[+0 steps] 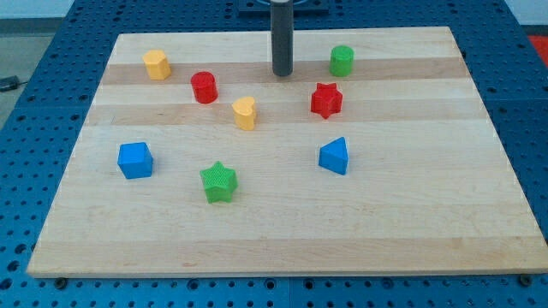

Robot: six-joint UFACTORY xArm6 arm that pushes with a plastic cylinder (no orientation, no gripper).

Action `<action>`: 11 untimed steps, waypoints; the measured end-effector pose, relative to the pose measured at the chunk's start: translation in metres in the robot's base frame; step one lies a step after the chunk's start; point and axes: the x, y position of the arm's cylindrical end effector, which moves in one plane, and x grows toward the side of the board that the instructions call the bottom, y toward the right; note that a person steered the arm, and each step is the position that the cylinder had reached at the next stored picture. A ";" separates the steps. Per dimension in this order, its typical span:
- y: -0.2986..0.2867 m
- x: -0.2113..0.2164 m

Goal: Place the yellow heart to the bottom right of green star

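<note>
1. Rod status: my tip [282, 74] stands near the table [411, 231] top edge, between the red cylinder [204, 87] and the green cylinder [342, 60], touching no block. No jaws are fitted to this arm, so there is no open or closed state to report.
2. Task item: the yellow heart [245, 112] lies at about 7 o'clock from my tip, near but apart from it.
3. Reference item: the green star [218, 181] lies at about 7 o'clock from the heart, well apart.
4. Step in hand, by judgement: approach; the heart is not yet engaged, and the target spot at 4 to 5 o'clock of the star is unoccupied.
5. Next move calls for: bringing my tip to the heart's 12 o'clock side, then pushing toward 6 o'clock, passing the star on its 3 o'clock side.
6. Other items noted: red star [326, 99], blue pyramid-like block [335, 156], blue cube [135, 160], yellow block [157, 64].
</note>
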 end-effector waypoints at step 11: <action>-0.048 0.194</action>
